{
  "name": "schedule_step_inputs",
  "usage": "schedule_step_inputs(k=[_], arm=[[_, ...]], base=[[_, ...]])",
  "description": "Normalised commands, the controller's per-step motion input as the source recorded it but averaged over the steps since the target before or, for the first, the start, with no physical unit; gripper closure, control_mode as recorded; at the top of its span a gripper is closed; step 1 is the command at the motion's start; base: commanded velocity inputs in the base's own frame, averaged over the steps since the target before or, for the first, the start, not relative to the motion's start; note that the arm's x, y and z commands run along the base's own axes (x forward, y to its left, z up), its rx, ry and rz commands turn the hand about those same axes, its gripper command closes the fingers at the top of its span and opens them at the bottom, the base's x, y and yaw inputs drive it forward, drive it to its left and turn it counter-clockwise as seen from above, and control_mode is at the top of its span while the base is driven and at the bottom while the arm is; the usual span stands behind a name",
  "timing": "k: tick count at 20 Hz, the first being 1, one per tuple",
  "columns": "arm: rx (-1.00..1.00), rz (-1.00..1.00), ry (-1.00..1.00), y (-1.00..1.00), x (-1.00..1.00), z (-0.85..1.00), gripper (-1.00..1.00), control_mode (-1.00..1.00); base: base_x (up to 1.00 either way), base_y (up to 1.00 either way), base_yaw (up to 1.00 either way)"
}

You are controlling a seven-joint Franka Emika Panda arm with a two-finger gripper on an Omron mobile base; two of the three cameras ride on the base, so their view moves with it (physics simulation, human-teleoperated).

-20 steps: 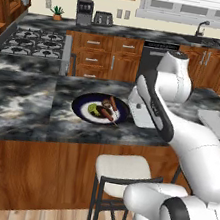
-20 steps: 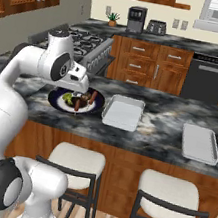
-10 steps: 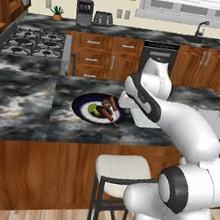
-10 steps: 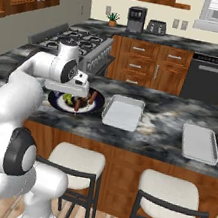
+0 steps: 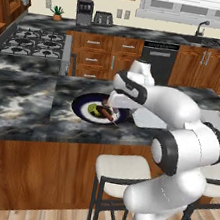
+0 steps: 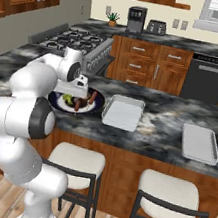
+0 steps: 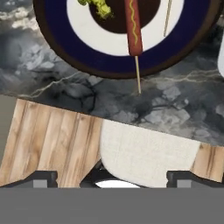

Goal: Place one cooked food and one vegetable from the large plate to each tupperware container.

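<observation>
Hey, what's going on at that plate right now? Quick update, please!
Tool open, empty, near the big navy-rimmed round plate. Skewered sausage and green vegetable on plate. Both pale rectangular containers empty. Nothing in the way.

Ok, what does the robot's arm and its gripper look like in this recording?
The arm is glossy white with rounded, bulky segments and dark grey bands at the joints. No cables show. In the hand view the gripper ends in two small dark grey, blocky fingers.

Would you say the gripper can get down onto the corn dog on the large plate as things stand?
Probably yes: the gripper, jaws open, hovers by the large plate, and the corn dog lies uncovered.
</observation>
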Motion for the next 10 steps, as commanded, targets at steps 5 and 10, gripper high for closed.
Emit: schedule_step_inputs(k=[5,10], arm=[[0.03,0.04,0.05,0.13,0.59,-0.55,-1.0,-1.0],[0.0,0.03,0.07,0.04,0.4,-0.28,-1.0,-1.0]], base=[[0.0,0.0,0.0],[0.0,0.0,0.0]])
